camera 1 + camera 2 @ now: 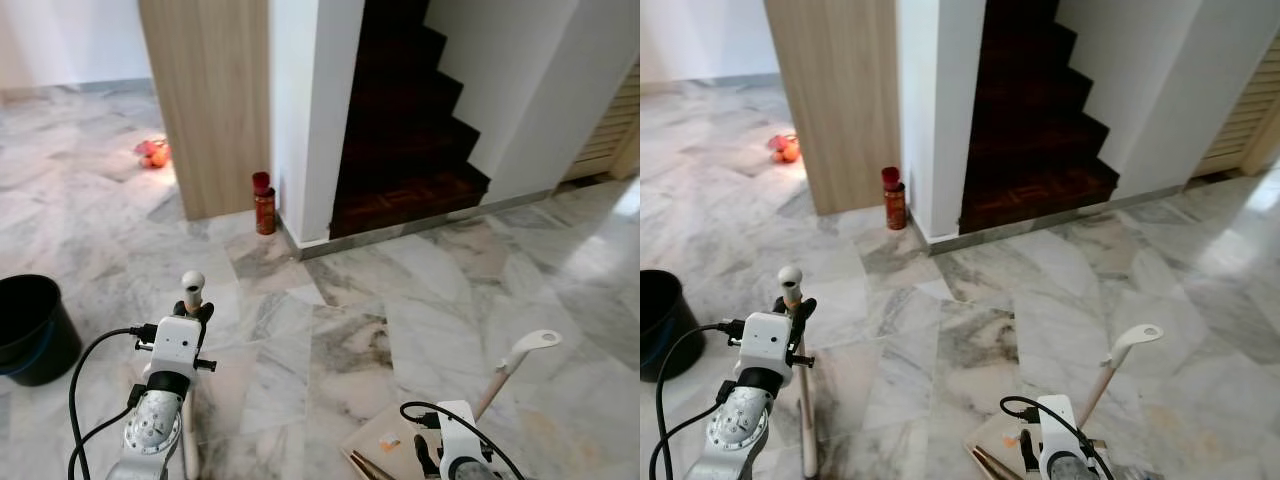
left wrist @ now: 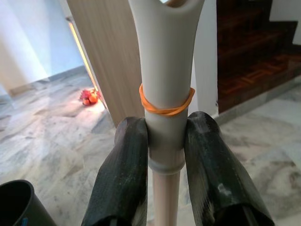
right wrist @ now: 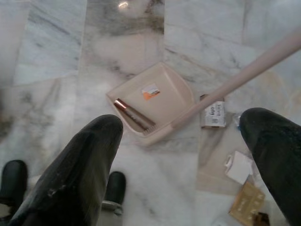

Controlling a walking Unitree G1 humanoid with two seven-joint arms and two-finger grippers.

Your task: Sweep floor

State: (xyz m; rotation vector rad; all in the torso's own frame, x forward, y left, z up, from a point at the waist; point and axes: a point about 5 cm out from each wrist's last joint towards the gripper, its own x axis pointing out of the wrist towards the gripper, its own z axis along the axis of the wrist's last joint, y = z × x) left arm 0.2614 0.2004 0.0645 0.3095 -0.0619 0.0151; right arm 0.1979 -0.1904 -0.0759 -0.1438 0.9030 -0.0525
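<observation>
My left gripper [image 2: 168,121] is shut on the cream broom handle [image 2: 165,70], just below an orange rubber band. In the left eye view this gripper [image 1: 197,312] holds the broom upright at lower left, its rounded top [image 1: 192,283] above the fingers. A beige dustpan [image 3: 155,101] lies on the marble floor, holding a brown tube [image 3: 134,114] and an orange scrap. Its long handle [image 1: 510,365] rises to the right. My right gripper [image 3: 181,121] hangs open above the dustpan, holding nothing. A small box [image 3: 212,113], white paper [image 3: 239,167] and a brown packet [image 3: 247,203] lie beside the pan.
A black bucket [image 1: 30,325] stands at the left edge. A red bottle [image 1: 264,205] sits at the foot of the wooden panel [image 1: 205,100]. Dark stairs [image 1: 410,130] rise ahead, and an orange toy [image 1: 153,152] lies far left. My feet [image 3: 115,186] are near the pan.
</observation>
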